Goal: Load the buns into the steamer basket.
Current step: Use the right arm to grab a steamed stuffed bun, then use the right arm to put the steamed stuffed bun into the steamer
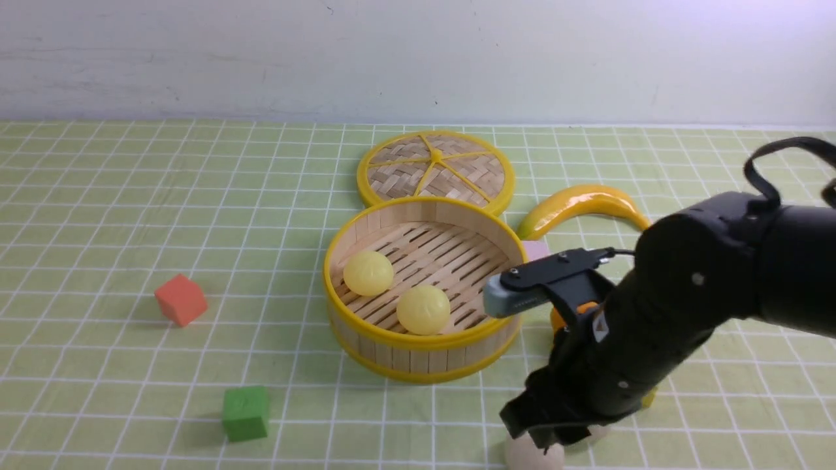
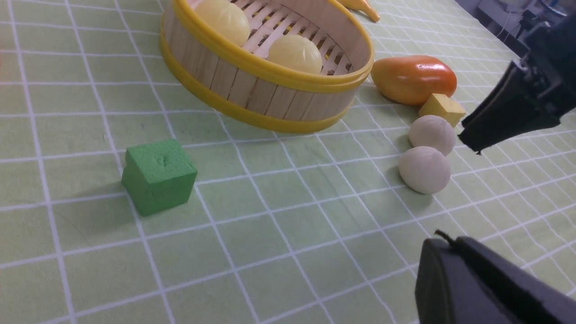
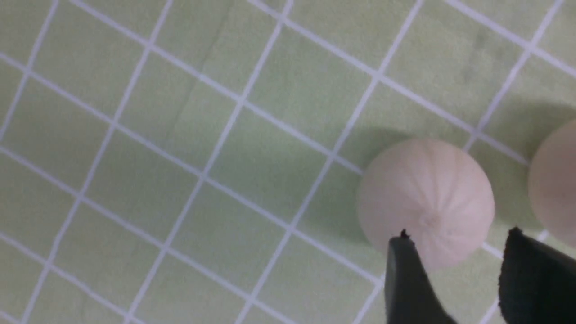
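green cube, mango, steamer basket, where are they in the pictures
green cube (image 2: 159, 163): left wrist view, top face
mango (image 2: 414, 78): left wrist view, middle of its glossy side
steamer basket (image 2: 252, 92): left wrist view, outer slat wall

Red cube (image 1: 181, 299), green cube (image 1: 245, 412), lid (image 1: 435, 171), banana (image 1: 584, 205), mango (image 2: 414, 79).

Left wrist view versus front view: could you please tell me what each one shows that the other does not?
Only the left wrist view shows the two off-white buns, the mango and the yellow cube in full. Only the front view shows the lid. Both show the basket holding two yellow buns, and the green cube.
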